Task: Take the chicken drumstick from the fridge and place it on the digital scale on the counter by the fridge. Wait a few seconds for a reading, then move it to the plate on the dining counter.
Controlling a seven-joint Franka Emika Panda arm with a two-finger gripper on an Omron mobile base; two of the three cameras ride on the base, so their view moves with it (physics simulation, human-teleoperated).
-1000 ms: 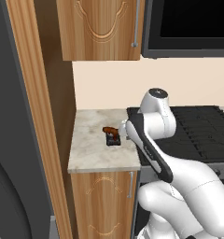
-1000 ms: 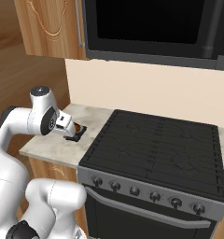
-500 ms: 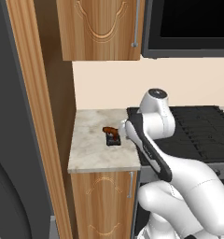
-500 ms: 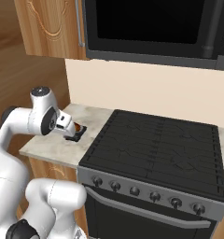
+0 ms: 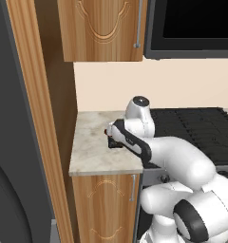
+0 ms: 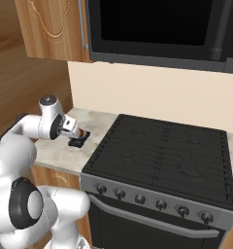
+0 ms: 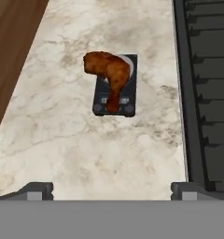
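Observation:
The reddish-brown chicken drumstick lies across the small black digital scale on the short marbled counter. My gripper hovers over the counter just short of the scale, open, with nothing between its fingertips. From the right base view the drumstick and scale peek out just beyond my hand. From the left, my forearm covers most of the scale on the counter. The dark grey fridge stands at the far left. The plate and dining counter are out of view.
A black stove adjoins the counter on the right, its raised grate edge close beside the scale. A tall wooden panel bounds the counter on the left. An upper cabinet and a dark microwave hang overhead.
My arm has swung slightly left over the counter and now hides more of the scale in the left base view. The drumstick stays on the scale and the gripper stays open.

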